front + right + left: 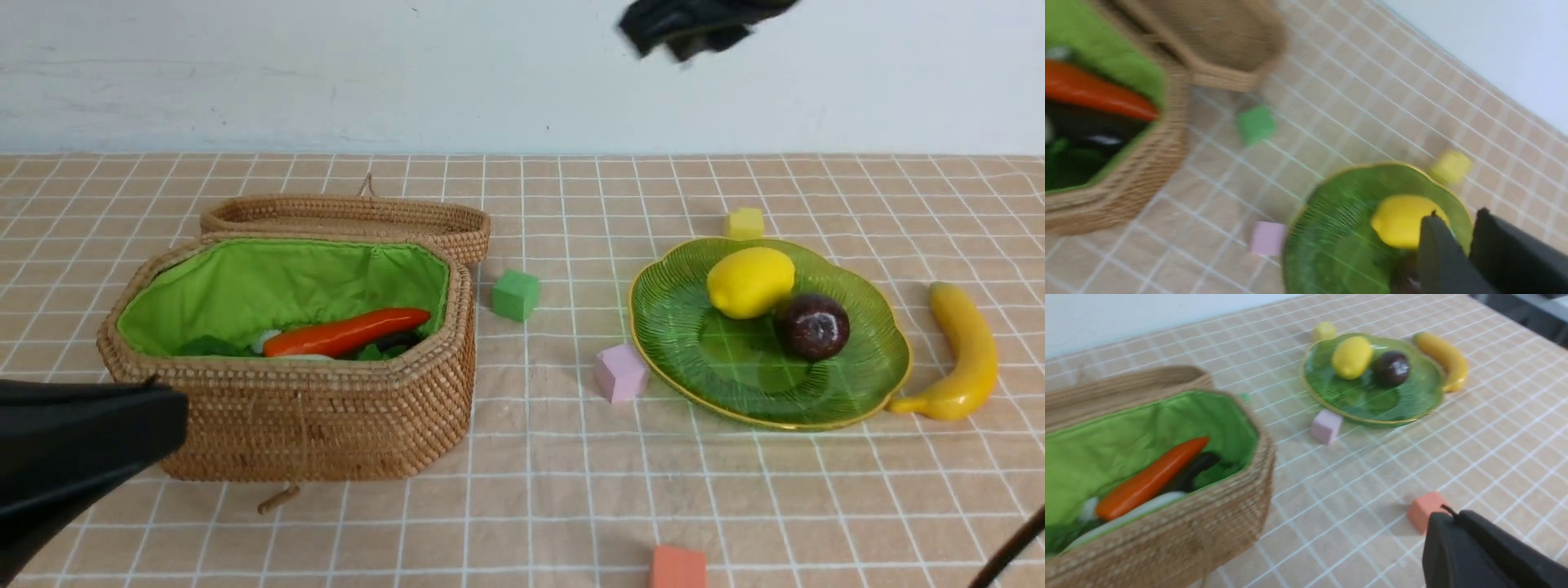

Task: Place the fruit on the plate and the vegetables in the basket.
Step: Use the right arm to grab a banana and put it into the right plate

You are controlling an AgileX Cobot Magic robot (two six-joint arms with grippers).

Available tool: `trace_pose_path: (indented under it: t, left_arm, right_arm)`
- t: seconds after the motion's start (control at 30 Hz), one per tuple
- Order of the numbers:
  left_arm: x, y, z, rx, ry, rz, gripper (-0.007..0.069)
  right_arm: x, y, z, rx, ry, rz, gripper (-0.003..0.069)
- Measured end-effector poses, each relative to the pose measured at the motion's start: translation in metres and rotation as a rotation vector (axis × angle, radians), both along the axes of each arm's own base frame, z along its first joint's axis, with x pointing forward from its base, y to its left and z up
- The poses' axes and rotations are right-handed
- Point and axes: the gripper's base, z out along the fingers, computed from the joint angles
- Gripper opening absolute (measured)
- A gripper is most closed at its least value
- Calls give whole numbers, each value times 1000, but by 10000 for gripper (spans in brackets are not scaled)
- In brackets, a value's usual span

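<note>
A glossy orange carrot [347,332] lies across a dark eggplant [1192,471] and a smooth white radish [1126,518] inside an octagonal basket [326,416] of coarse brown wicker, lined with creased green cloth, its woven lid [351,216] laid back behind. On the robot's right, a dimpled yellow lemon [751,282] and a round, dark mangosteen [814,327] sit on a ribbed, translucent green glass plate [735,367] with a thin, gold scalloped rim. A smooth, curved banana [967,351] rests on the table [563,490] just beside the plate, its long axis running roughly fore and aft, its narrow stem toward the plate's near right edge and its blunt end pointing away. The right gripper [1451,232], its fingers slightly parted and holding nothing, hangs above the table, blurred, up and to the left of the banana in the front view. The left gripper [1451,514], clenched on nothing, hovers on the near side, with the basket between it and the lid and the banana well apart to its right.
</note>
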Motion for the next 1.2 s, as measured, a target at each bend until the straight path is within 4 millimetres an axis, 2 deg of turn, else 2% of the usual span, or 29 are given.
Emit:
trace_pose_path:
  t: [0.03,0.1,0.13,0.23,0.3,0.33,0.37,0.43,0.47,0.53,0.63,0.67,0.77,0.83,0.93,1.0,1.1,1.2]
  left_arm:
    - [-1,-1,1,4,-11,-18,-13]
    - [-2,-2,1,17,-25,-39,-13]
    - [-2,-2,1,25,-33,-47,-13]
    - [-2,-3,1,35,-43,-56,-13]
    - [-2,-3,1,39,-47,-58,-13]
    - [-2,-3,1,40,-47,-58,-13]
    - [-2,-3,1,41,-47,-58,-13]
    - [-2,-3,1,41,-47,-58,-13]
    - [-2,-3,1,41,-47,-58,-13]
    - [-2,-3,1,41,-48,-58,-13]
    - [-2,-3,1,39,-50,-58,-13]
    - [-2,-3,1,39,-50,-58,-13]
    - [-2,-3,1,39,-49,-58,-13]
    - [-2,-3,1,38,-50,-58,-13]
    - [-2,-3,1,38,-50,-58,-13]
    - [-2,-3,1,38,-49,-58,-12]
    - [-2,-3,1,38,-49,-58,-10]
    - [-2,-3,1,38,-49,-58,-8]
  right_arm:
    - [2,-21,-3,38,29,-105,70]
    - [4,-65,-11,99,74,-300,36]
    - [7,-87,-21,121,112,-403,32]
    - [12,-129,-55,146,219,-586,50]
    - [24,-172,-101,202,309,-724,115]
    - [27,-177,-109,213,321,-738,130]
    - [37,-196,-140,266,360,-791,205]
    - [45,-208,-162,304,382,-824,261]
    - [56,-222,-187,343,399,-855,335]
    - [67,-235,-213,361,419,-874,411]
    - [77,-244,-236,361,426,-880,461]
    - [83,-250,-253,360,430,-887,479]
    - [91,-257,-281,366,447,-904,479]
    - [93,-259,-295,362,467,-910,454]
    - [95,-261,-299,352,470,-903,401]
    - [95,-261,-300,329,472,-872,323]
    - [94,-261,-296,300,491,-835,325]
    - [88,-259,-281,280,512,-808,325]
